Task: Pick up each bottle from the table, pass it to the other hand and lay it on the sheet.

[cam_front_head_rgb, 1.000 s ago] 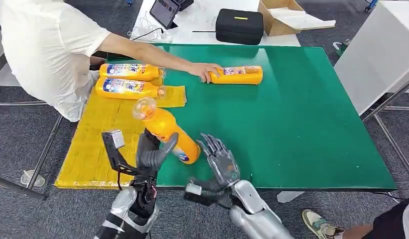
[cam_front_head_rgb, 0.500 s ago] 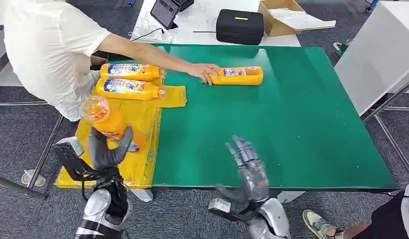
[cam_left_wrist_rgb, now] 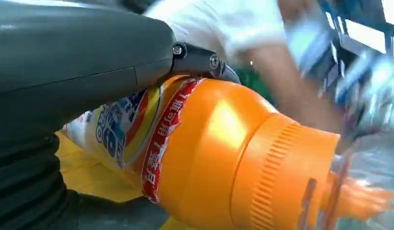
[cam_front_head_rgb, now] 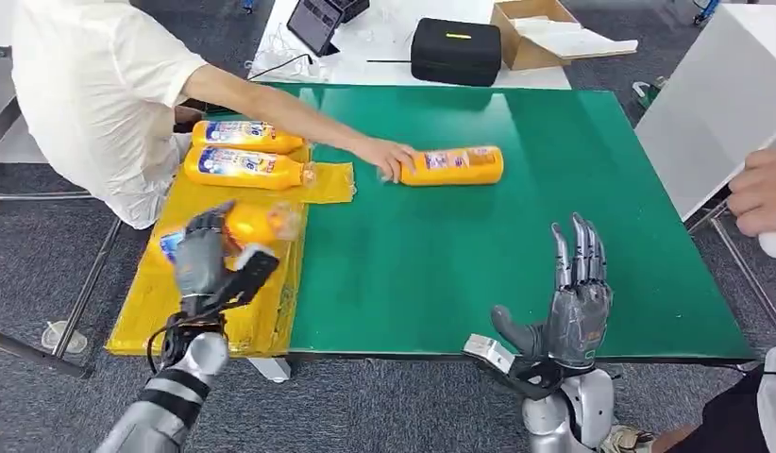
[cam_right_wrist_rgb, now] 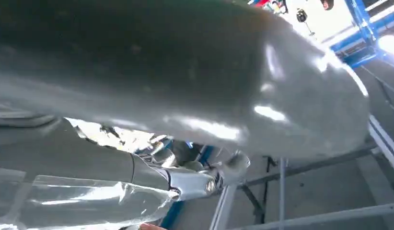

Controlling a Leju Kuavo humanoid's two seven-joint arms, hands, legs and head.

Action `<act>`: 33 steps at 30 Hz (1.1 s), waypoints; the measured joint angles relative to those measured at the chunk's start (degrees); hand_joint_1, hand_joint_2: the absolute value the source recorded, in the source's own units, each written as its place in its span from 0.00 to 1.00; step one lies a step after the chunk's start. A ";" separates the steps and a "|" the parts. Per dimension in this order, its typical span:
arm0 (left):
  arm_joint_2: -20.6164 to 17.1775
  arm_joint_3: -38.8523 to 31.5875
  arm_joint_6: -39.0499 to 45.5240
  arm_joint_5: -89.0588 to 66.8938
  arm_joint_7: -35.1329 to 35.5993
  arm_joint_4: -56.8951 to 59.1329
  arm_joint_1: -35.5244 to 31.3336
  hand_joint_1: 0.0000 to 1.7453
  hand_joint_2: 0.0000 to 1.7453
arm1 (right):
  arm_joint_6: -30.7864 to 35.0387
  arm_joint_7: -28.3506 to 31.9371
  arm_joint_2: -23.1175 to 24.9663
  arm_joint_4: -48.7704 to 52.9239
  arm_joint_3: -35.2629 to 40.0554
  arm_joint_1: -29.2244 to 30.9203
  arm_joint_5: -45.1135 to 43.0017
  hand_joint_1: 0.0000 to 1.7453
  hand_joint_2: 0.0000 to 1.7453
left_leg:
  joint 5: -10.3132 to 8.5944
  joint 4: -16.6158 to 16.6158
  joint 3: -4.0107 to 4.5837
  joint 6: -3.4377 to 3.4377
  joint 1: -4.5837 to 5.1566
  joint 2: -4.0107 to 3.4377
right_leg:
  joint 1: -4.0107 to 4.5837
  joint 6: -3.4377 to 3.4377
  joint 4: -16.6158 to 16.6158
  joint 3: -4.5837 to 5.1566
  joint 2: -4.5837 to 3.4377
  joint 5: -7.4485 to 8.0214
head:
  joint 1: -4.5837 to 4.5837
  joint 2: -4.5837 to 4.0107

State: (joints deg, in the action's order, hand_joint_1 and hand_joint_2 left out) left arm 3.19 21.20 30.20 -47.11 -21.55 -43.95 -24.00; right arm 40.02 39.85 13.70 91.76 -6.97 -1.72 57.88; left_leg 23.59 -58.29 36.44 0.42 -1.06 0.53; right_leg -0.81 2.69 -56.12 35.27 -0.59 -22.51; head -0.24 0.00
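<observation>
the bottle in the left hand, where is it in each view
Head view: the held bottle lies low at left, over the yellow sheet.
Left wrist view: bottle at centre, close up.
Right wrist view: not in it.
Shared landmark: the yellow sheet.

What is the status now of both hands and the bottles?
Left hand holds a bottle over the yellow sheet. Right hand open, empty. Person's hand on the bottle on the green mat.

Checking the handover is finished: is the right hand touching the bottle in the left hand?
Apart. In the head view the right hand is raised at the table's near edge, far across green mat from the bottle the left hand grips.
</observation>
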 measured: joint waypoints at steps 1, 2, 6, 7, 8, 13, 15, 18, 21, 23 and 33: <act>-0.19 0.85 -0.91 -1.17 0.76 1.90 -0.74 1.00 1.00 | 0.00 0.04 0.09 -0.04 0.13 0.03 0.02 0.00 0.00 | 0.00 0.00 0.00 -0.01 0.00 -0.06 | 0.01 -0.09 -0.01 0.03 -0.01 0.06 | 0.00 0.00; -0.26 1.40 -1.49 -1.57 1.27 3.60 -1.57 1.00 1.00 | 0.00 0.11 0.11 -0.11 0.15 0.02 0.07 0.00 0.00 | 0.00 0.00 0.02 -0.01 -0.01 -0.08 | 0.02 -0.08 -0.01 0.07 -0.02 0.06 | 0.02 0.00; -0.41 3.91 -5.39 -4.62 4.28 10.10 -4.81 1.00 1.00 | 0.00 0.11 0.11 -0.68 0.67 0.12 -0.46 0.00 0.00 | 0.00 0.00 0.03 -0.01 -0.01 -0.07 | 0.01 -0.08 -0.01 0.08 -0.01 0.05 | 0.02 0.00; -0.44 4.30 -6.05 -4.91 4.41 11.28 -5.39 1.00 1.00 | 0.00 0.11 0.11 -0.83 0.92 0.13 -0.44 0.00 0.00 | 0.00 0.00 0.04 -0.01 -0.01 -0.07 | 0.01 -0.08 -0.01 0.08 -0.01 0.05 | 0.00 0.00; -0.41 4.72 -6.31 -5.00 4.43 12.48 -5.96 0.92 1.00 | 0.00 0.11 0.11 -0.98 1.11 0.17 -0.37 0.00 0.00 | 0.00 0.00 0.04 -0.01 -0.01 -0.06 | 0.01 -0.08 -0.01 0.08 -0.01 0.05 | 0.00 0.02; -0.30 5.44 -9.00 -3.14 2.73 15.47 -7.34 0.45 1.00 | 0.00 0.11 0.11 -1.59 1.33 0.13 -0.87 0.00 0.00 | 0.00 0.00 0.03 -0.01 -0.01 -0.06 | 0.01 -0.08 0.00 0.08 -0.01 0.05 | -0.02 0.00; 0.00 5.44 -10.49 -1.78 2.40 15.84 -7.85 0.00 1.00 | 0.00 0.11 0.11 -1.92 1.35 0.13 -0.63 0.00 0.00 | 0.00 0.00 0.04 -0.01 -0.01 -0.02 | 0.01 -0.08 0.00 0.05 0.01 0.05 | 0.00 0.00; 0.20 5.44 -12.47 -1.54 2.38 16.30 -8.43 0.00 1.00 | 0.00 0.11 0.07 -2.60 1.57 0.14 -0.81 0.00 0.00 | 0.00 0.00 0.02 -0.01 -0.01 -0.02 | 0.01 -0.08 0.00 0.02 0.01 0.05 | 0.00 0.00; 0.50 5.48 -14.31 -2.16 3.38 16.93 -8.24 0.00 1.00 | 0.00 0.11 -0.02 -3.06 1.66 0.17 -1.18 0.00 0.00 | -0.01 0.00 0.02 -0.01 -0.01 -0.03 | 0.01 -0.08 -0.01 0.04 -0.01 0.05 | 0.02 0.00; 0.64 5.46 -14.77 -2.13 3.47 17.17 -8.31 0.00 1.00 | 0.00 0.11 -0.09 -3.34 1.77 0.28 -1.59 0.00 0.00 | -0.02 0.00 0.02 0.00 -0.01 -0.04 | 0.01 -0.08 -0.01 0.04 0.00 0.05 | -0.02 0.00; 1.16 5.46 -15.78 -1.39 2.77 17.41 -8.50 0.00 1.00 | 0.00 0.11 -0.24 -4.20 2.34 0.76 -1.59 0.00 0.00 | -0.01 0.00 0.02 0.00 -0.01 -0.03 | 0.01 -0.08 0.00 0.04 0.00 0.05 | 0.00 0.00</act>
State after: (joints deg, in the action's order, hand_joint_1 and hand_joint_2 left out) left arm 4.35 26.67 14.42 -48.50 -18.78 -26.53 -32.50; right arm 40.02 39.95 13.46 87.56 -4.63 -0.96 56.28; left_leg 23.57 -58.29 36.47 0.42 -1.06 0.50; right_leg -0.79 2.60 -56.12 35.31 -0.59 -22.46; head -0.24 0.00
